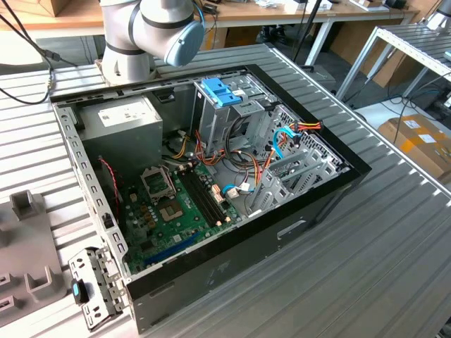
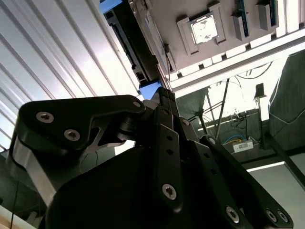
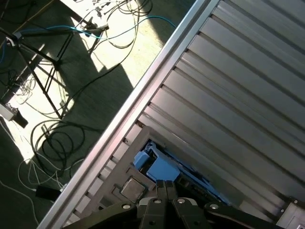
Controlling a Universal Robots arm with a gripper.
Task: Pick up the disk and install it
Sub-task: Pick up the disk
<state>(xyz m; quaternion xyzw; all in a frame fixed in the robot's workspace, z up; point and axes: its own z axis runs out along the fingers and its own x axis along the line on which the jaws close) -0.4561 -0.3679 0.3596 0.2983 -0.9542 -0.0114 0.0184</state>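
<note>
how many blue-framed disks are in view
1. The disk lies in a grey holder on the ribbed table, just ahead of the gripper in both wrist views. Another could be hidden inside the computer case.

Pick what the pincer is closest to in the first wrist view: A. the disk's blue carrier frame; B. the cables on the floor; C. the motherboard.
A: in the first wrist view the pincer is right at the bright blue frame of the disk, which lies at the edge of the slatted table.
</note>
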